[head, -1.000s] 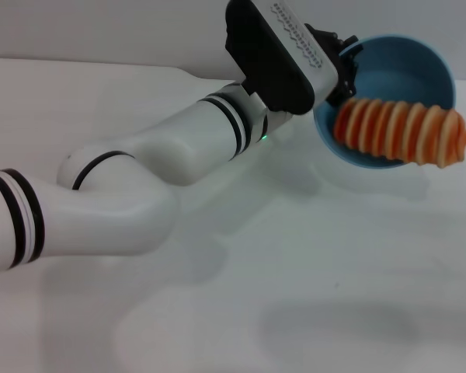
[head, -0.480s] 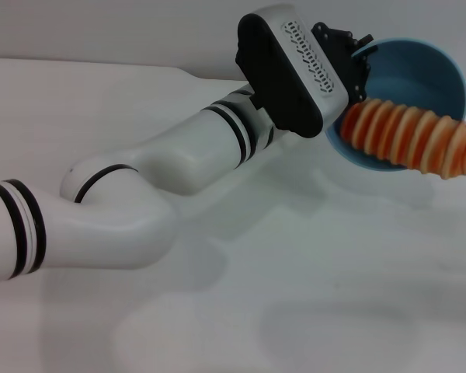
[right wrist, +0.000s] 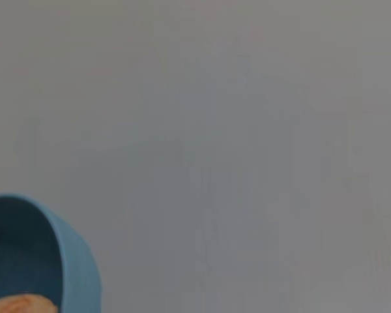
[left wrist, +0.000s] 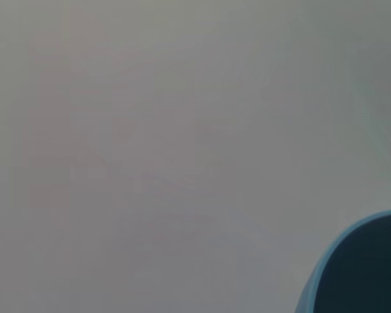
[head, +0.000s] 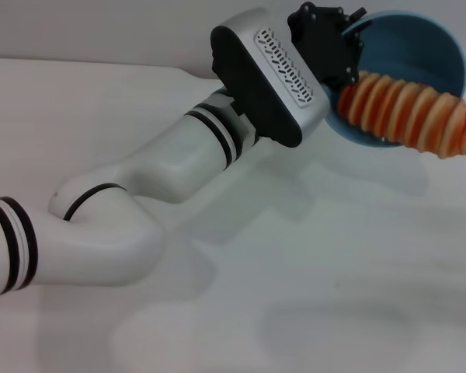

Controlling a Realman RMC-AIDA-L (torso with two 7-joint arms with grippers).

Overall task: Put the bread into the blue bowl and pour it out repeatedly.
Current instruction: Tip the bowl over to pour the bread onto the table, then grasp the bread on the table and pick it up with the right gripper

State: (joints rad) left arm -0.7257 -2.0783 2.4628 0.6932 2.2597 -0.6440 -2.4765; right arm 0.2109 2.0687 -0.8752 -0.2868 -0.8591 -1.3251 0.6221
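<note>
In the head view my left gripper (head: 352,45) is held above the table at the far right, shut on the near rim of the blue bowl (head: 427,54). The bowl is lifted and tipped on its side, with its opening facing me. The bread (head: 408,116), an orange-tan ridged loaf, lies across the bowl's lower rim with its right end sticking out past the edge. A curved piece of the blue bowl (left wrist: 368,274) shows in the left wrist view. The right wrist view catches the blue bowl (right wrist: 65,254) and a sliver of the bread (right wrist: 19,305). My right gripper is out of view.
The white table (head: 295,295) stretches below and in front of the bowl. My left arm (head: 163,163) reaches diagonally across it from the lower left. A pale wall (head: 101,27) runs along the back.
The left wrist has rolled further and risen slightly, tipping the bowl more. The bread has kept its place along the lower rim.
</note>
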